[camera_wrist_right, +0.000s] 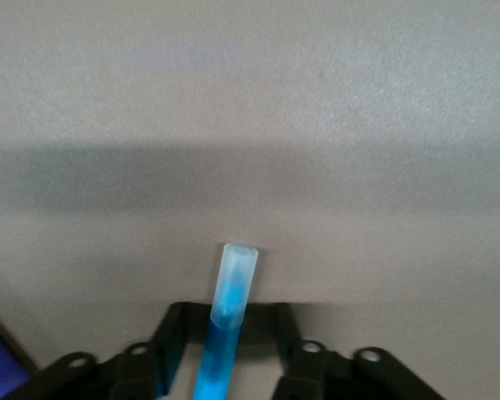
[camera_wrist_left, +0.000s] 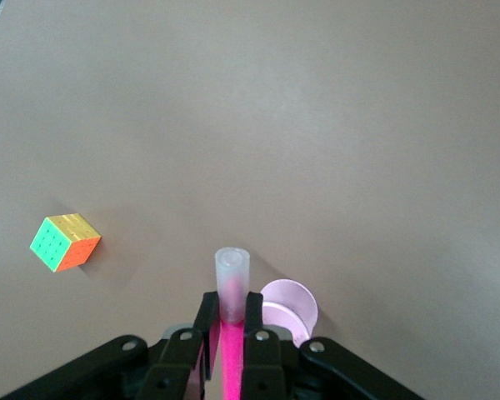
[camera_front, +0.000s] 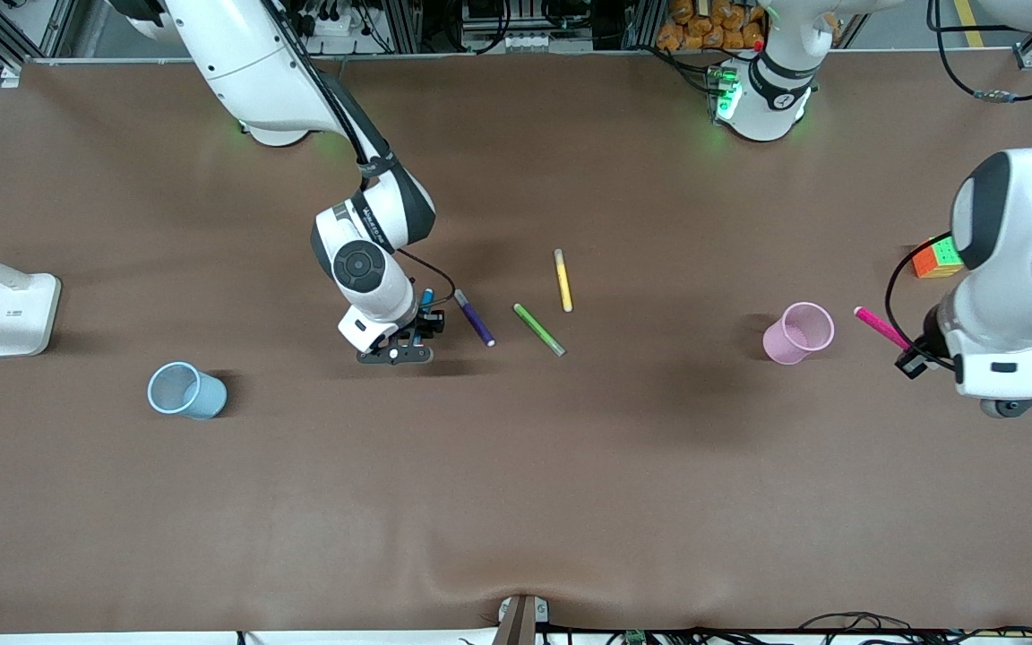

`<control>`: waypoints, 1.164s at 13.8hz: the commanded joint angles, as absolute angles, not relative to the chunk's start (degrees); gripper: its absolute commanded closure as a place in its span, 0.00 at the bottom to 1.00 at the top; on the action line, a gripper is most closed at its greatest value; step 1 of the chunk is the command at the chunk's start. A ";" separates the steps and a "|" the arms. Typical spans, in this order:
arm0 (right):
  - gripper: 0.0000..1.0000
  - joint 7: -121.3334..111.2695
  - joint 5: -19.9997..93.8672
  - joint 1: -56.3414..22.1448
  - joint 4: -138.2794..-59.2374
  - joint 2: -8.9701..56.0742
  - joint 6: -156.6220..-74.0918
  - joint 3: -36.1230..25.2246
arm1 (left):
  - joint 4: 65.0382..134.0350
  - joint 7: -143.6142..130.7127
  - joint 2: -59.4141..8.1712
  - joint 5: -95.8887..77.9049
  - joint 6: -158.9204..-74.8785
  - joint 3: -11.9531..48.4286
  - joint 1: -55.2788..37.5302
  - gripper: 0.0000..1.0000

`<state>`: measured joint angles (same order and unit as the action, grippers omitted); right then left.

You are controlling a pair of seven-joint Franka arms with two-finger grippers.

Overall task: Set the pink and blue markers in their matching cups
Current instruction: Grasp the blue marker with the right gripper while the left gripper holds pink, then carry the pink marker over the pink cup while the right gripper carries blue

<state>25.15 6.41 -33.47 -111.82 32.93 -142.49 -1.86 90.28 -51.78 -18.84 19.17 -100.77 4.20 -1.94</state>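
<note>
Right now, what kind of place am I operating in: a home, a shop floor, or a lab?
Most likely a robotics lab. Two arms are bolted at a brown-covered table; the left gripper holds the pink marker, and the right gripper is closing on the blue marker. Aluminium framing and loose cables line the table's edge.

From my remote seat it's just a wide brown matte tabletop [camera_front: 516, 502], with a white desk lamp base [camera_front: 20, 313] at the right arm's end.

Place: robotics lab
Table [camera_front: 516, 502]: brown mat across the whole top
Top edge: aluminium frame [camera_front: 408, 27], cables [camera_front: 973, 81], arm bases [camera_front: 762, 112]
Right arm's end: white lamp base [camera_front: 19, 313]
</note>
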 commanded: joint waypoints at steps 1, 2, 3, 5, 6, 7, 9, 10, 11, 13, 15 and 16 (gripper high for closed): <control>1.00 26.10 6.15 -33.22 -110.48 33.84 -142.56 -1.93 | 92.28 -59.39 -19.16 21.88 -100.02 4.39 -4.12 1.00; 1.00 26.02 6.15 -33.22 -110.39 33.75 -142.56 -2.02 | 92.98 -60.89 -19.42 21.88 -100.02 4.39 -4.39 1.00; 1.00 25.58 6.15 -33.14 -109.87 33.58 -142.30 -2.02 | 93.34 -62.56 -19.68 21.88 -100.11 4.39 -4.39 1.00; 1.00 24.18 5.80 -32.35 -109.07 32.88 -141.59 -2.02 | 93.95 -66.69 -20.91 22.58 -100.11 4.31 -5.18 1.00; 1.00 21.99 5.45 -32.00 -109.07 31.91 -140.90 -2.02 | 94.48 -69.41 -21.79 25.89 -100.11 4.39 -6.14 1.00; 1.00 19.45 5.45 -31.47 -109.07 30.25 -140.11 -2.11 | 95.18 -72.39 -22.14 27.58 -100.11 4.39 -6.67 1.00; 1.00 15.14 5.45 -30.15 -108.81 27.61 -139.66 -2.11 | 96.15 -74.61 -22.41 28.30 -100.11 4.39 -7.56 1.00; 1.00 12.68 5.45 -29.45 -108.37 26.55 -139.66 -2.11 | 96.33 -75.05 -22.59 28.39 -100.11 4.39 -7.56 1.00; 1.00 9.52 5.54 -28.40 -107.85 25.93 -139.66 -2.02 | 96.94 -75.84 -22.67 28.56 -100.11 4.31 -7.65 1.00; 1.00 2.32 5.80 -26.55 -106.53 25.14 -139.57 -1.93 | 97.99 -77.07 -22.68 30.93 -100.11 4.39 -7.56 1.00; 1.00 -2.62 5.80 -26.10 -104.60 24.52 -139.57 -1.93 | 98.35 -78.66 -23.03 31.03 -100.11 4.39 -7.65 1.00; 1.00 -5.07 5.80 -25.49 -103.37 24.35 -139.57 -1.93 | 98.44 -79.10 -23.20 31.03 -100.11 4.39 -7.73 1.00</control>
